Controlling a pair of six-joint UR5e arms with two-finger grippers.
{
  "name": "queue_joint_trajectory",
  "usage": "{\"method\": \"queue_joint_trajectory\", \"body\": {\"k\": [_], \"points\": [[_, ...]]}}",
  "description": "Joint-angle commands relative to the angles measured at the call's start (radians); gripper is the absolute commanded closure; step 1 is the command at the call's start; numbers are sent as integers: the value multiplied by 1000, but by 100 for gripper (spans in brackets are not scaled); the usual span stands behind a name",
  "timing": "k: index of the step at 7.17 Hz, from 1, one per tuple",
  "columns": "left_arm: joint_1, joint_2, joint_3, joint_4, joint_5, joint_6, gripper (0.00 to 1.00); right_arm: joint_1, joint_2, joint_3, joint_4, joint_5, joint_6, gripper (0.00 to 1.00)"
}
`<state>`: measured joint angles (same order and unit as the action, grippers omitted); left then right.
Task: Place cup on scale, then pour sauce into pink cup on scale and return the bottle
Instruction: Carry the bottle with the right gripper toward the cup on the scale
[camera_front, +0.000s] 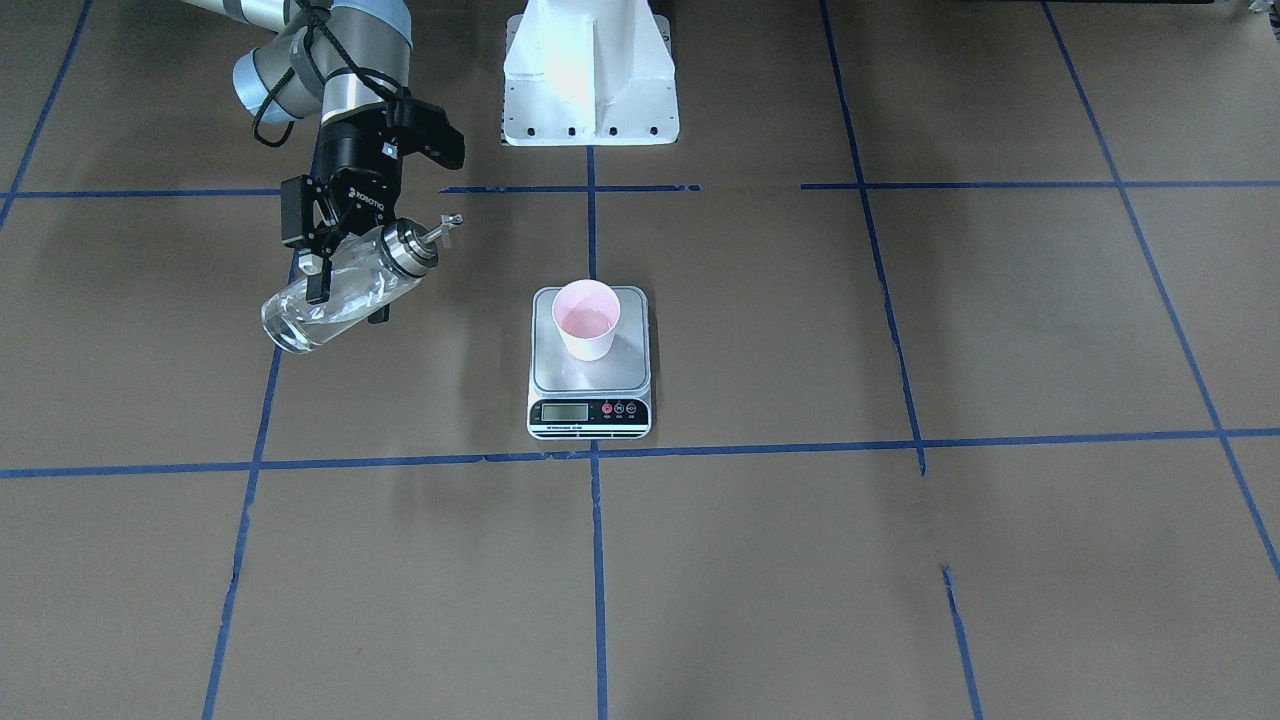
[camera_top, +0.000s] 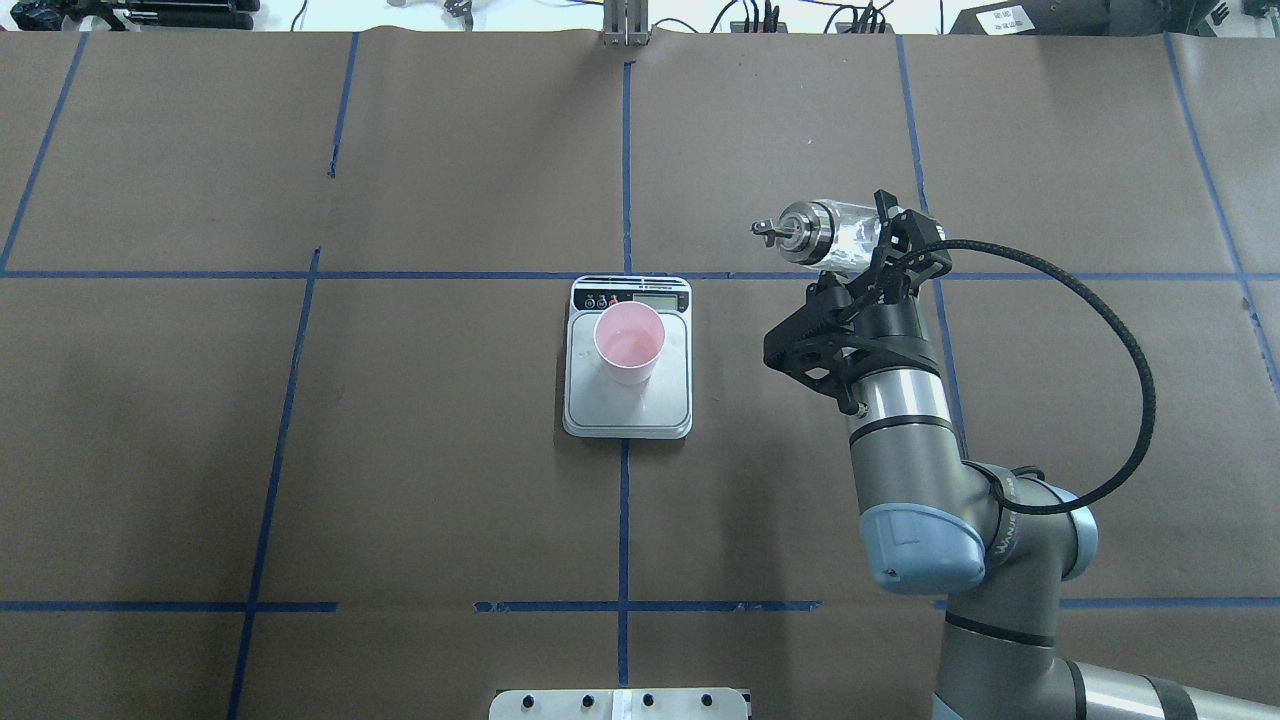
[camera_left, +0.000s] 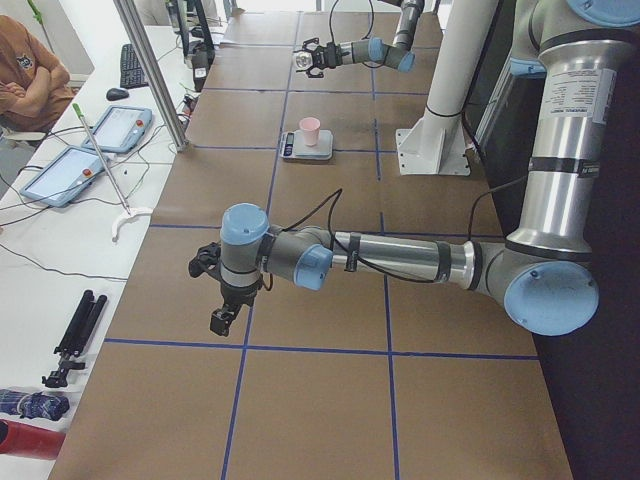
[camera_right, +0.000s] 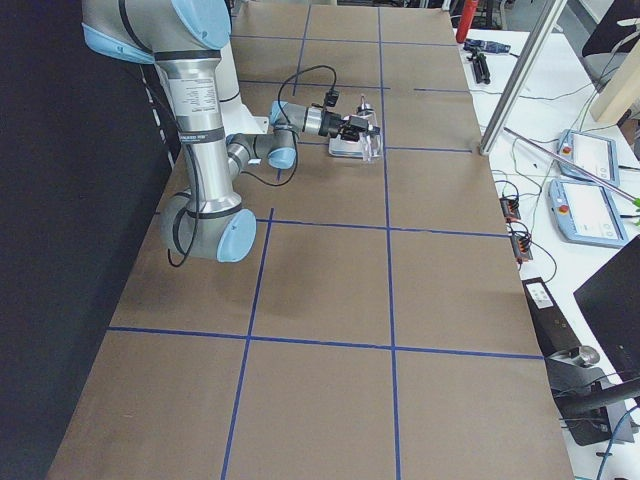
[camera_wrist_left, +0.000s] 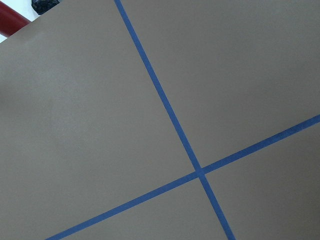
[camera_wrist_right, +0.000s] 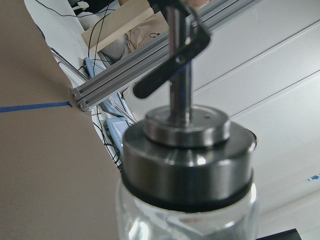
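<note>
The right pincer (camera_front: 348, 300) was clamped across the middle of the bottle (camera_front: 295, 318), 1 finger on each side of the glass barrel, just below the silver collar (camera_front: 405, 248). The bottle hung in the air well apart from the scale (camera_front: 590, 375), off toward the robot's right, tipped almost flat with its thin spout (camera_front: 445, 228) aimed roughly the scale's way but nowhere near over it.

The bottle looked stiff, smooth and breakable. Bare glass is likely to be slippery under metal fingers, and the clear sauce inside, barely visible, would probably shift its weight as it tilted. The barrel seemed the sound place to hold, while the spout looked too slight to bear a grip.

The cup (camera_front: 587, 318) stood upright on the scale's platform, near the middle. It appeared light and easy to knock over. Whether it already held sauce could not be made out.

The left pincer (camera_left: 220, 320) hovered over the desk (camera_front: 800, 560) far from the scale, on the robot's left. It was wide open.

"ROBOTIQ" was printed on the right pincer's black body. The scale's display (camera_front: 564, 411) showed no legible digits, and the fine print under it was too small to read.
</note>
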<state>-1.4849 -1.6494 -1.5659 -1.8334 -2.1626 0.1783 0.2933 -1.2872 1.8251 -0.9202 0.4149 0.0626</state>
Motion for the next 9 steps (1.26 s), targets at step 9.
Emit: {"method": "queue_joint_trajectory", "body": {"k": [9], "points": [[0,-4,9,13,1,-11,0,-37,124,-159,-222,-163,-26,100]]}}
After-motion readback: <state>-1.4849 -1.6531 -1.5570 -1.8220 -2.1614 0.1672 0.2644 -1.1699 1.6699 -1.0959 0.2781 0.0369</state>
